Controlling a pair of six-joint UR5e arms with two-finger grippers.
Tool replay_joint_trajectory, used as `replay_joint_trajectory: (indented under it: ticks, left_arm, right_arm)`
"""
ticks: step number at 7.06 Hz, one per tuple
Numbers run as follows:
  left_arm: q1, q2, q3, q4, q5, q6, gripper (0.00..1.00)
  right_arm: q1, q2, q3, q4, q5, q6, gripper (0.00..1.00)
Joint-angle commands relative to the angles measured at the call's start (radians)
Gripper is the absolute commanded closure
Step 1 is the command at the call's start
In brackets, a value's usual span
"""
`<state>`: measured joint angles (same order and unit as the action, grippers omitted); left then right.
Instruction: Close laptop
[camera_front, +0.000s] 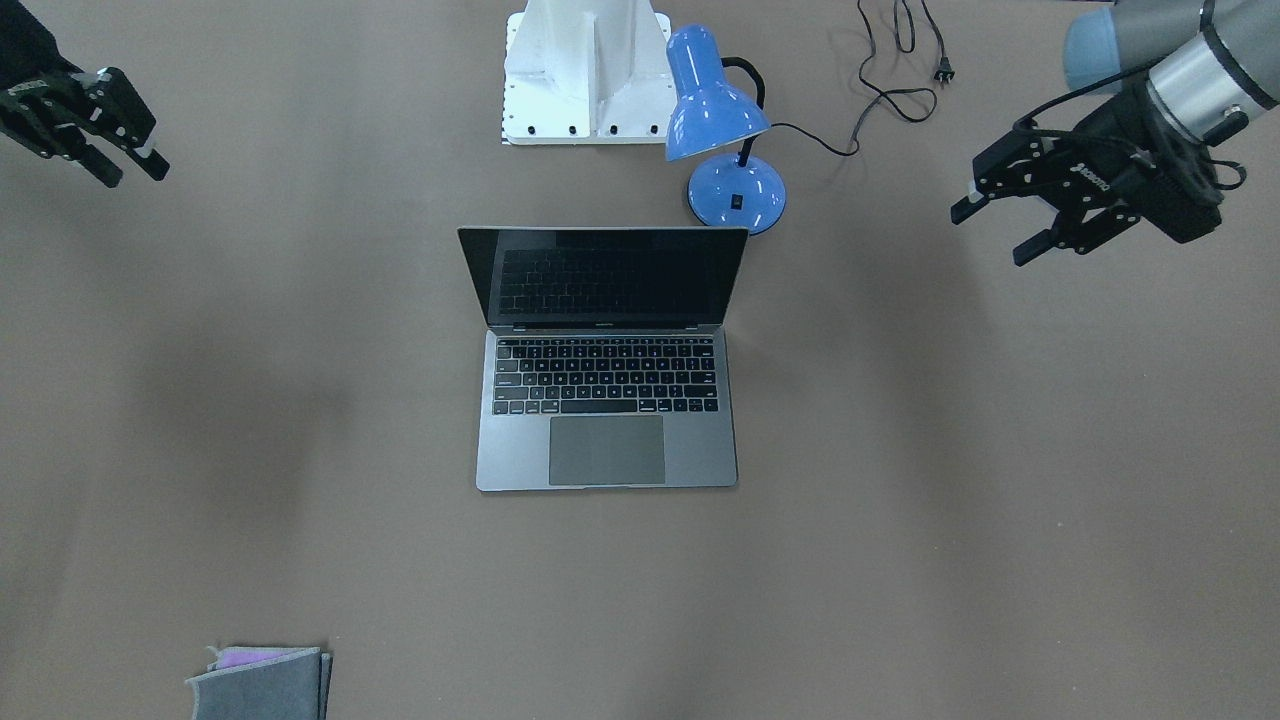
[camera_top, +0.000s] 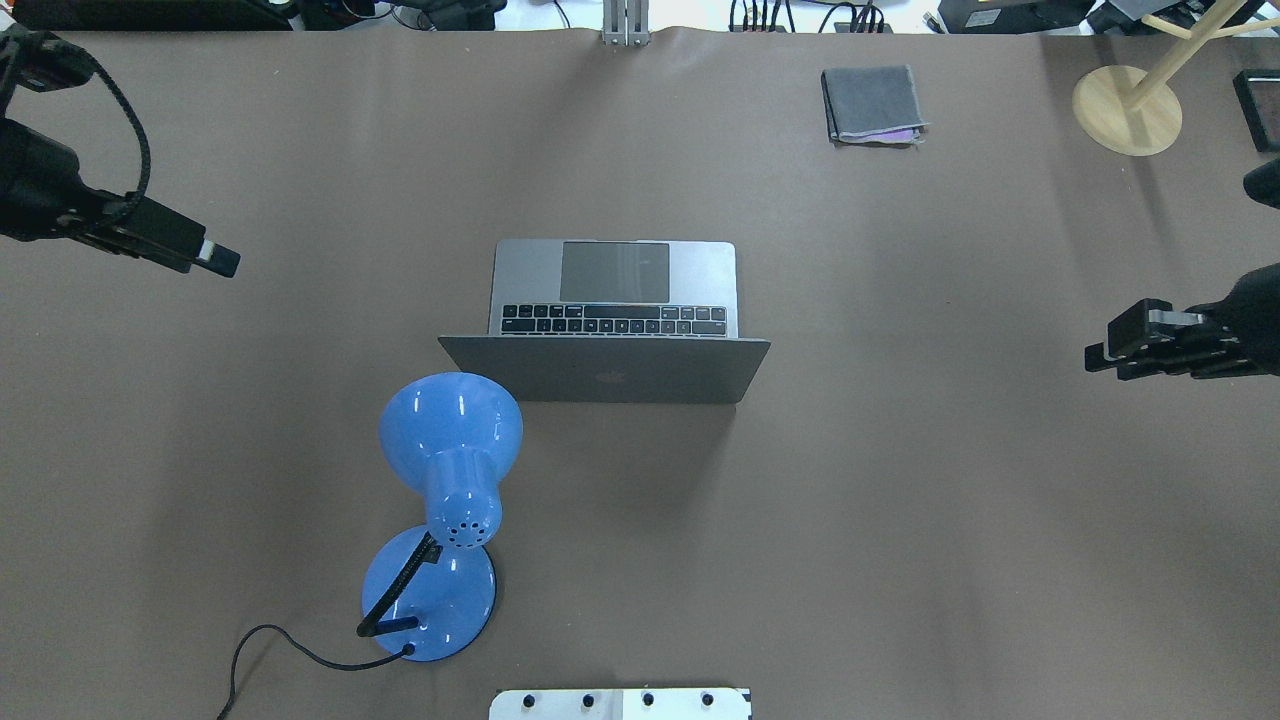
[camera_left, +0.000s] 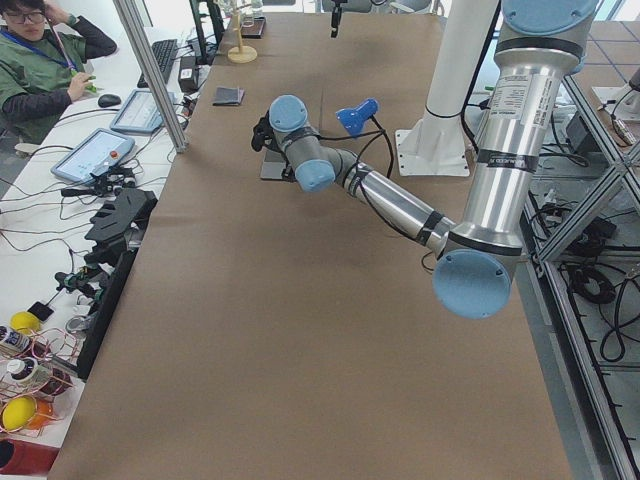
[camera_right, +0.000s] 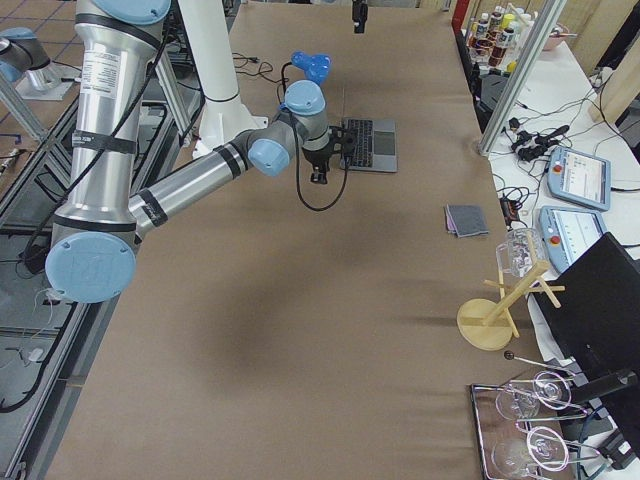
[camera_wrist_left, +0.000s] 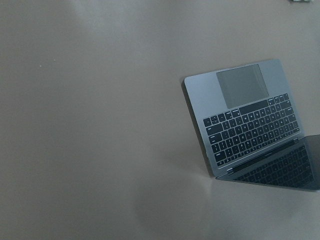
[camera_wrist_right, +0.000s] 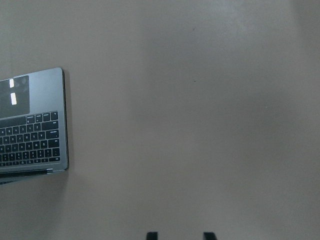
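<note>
As it spreads under everything, tabletop (camera_front: 950, 450): brown, matt, softly shadowed.
Laptop (camera_front: 607, 400): mid-tabletop, lid up, dark screen facing away from the robot.
Lamp (camera_front: 725, 120): blue, just behind the lid, plug (camera_front: 943, 70) lying loose.
Cloth (camera_top: 872, 105): folded grey, far edge.
Left gripper (camera_front: 990, 233): spread wide, holding nothing, well apart from Laptop.
Right gripper (camera_front: 133, 175): fingers parted, holding nothing, over the opposite side.
Room: operator (camera_left: 40, 60) seated at a cluttered bench (camera_left: 130, 110) alongside.

Overhead and front views look steeply down from opposite sides; both high wrist cameras share the slim space-grey metal laptop (camera_wrist_left: 247, 125) at their frames' edges.
</note>
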<state>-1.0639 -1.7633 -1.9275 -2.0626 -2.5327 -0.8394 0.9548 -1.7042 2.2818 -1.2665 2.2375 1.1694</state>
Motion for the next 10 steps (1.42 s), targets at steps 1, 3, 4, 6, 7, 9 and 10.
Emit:
replay_joint_trajectory:
  ticks: [1,3,4,6,7,9,10]
  left_arm:
    - [0.068,-0.036,-0.025,-0.001,0.017,-0.113,1.00]
    - [0.099,-0.038,-0.045,-0.001,0.017,-0.194,1.00]
    - [0.132,-0.048,-0.053,-0.001,0.017,-0.267,1.00]
    - [0.207,-0.090,-0.056,0.001,0.023,-0.422,1.00]
    - [0.220,-0.093,-0.054,0.002,0.031,-0.426,1.00]
    - [0.313,-0.136,-0.054,0.004,0.128,-0.527,1.00]
    - [0.344,-0.139,-0.054,0.004,0.162,-0.530,1.00]
  right_arm:
    - [-0.085,0.073,0.004,-0.002,-0.030,0.165,1.00]
    - [-0.155,0.132,0.004,-0.046,-0.094,0.185,1.00]
    - [-0.174,0.217,0.005,-0.162,-0.099,0.212,1.00]
    - [-0.241,0.320,0.013,-0.273,-0.160,0.274,1.00]
    - [-0.276,0.333,0.015,-0.274,-0.176,0.301,1.00]
    - [-0.374,0.354,0.027,-0.275,-0.267,0.380,1.00]
    - [-0.401,0.369,0.027,-0.275,-0.282,0.410,1.00]
